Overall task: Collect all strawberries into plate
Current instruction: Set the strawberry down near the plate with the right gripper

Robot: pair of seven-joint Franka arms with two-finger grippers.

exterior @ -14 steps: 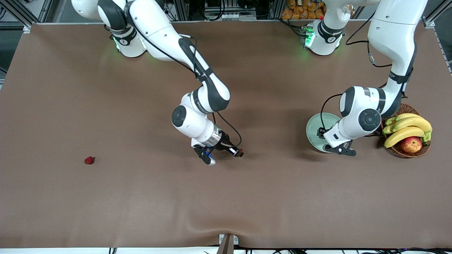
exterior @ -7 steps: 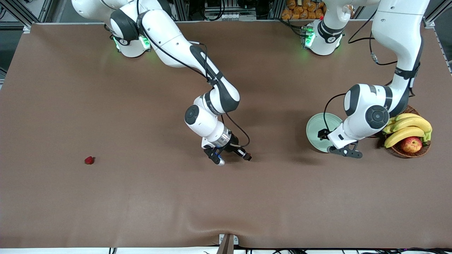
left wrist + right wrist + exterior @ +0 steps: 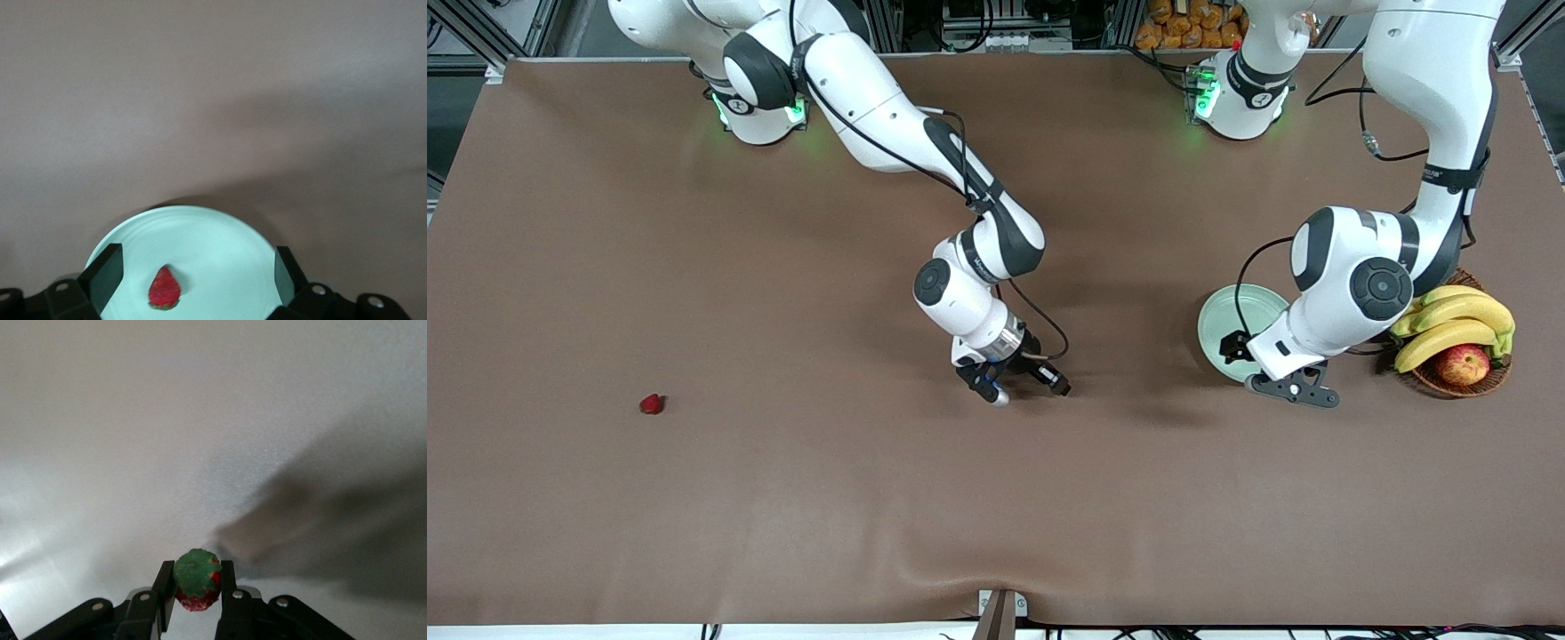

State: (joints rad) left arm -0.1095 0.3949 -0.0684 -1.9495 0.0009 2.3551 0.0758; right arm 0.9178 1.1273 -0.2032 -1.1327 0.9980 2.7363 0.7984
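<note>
My right gripper (image 3: 992,392) is over the middle of the table and is shut on a strawberry (image 3: 195,577), which shows red with a green top between its fingers in the right wrist view. The pale mint-green plate (image 3: 1221,320) lies toward the left arm's end of the table. My left gripper (image 3: 1291,388) hangs open over the plate's near edge. In the left wrist view a second strawberry (image 3: 163,288) lies in the plate (image 3: 220,240) between the open fingers (image 3: 105,272). A third strawberry (image 3: 652,404) lies on the table toward the right arm's end.
A brown wicker basket (image 3: 1485,380) with bananas (image 3: 1449,324) and a red-yellow apple (image 3: 1463,364) stands beside the plate at the left arm's end. The brown table mat (image 3: 827,498) is wrinkled near the front edge.
My right arm has carried its strawberry toward the plate's end of the table. My left gripper has shifted slightly off the plate's centre toward its near edge.
</note>
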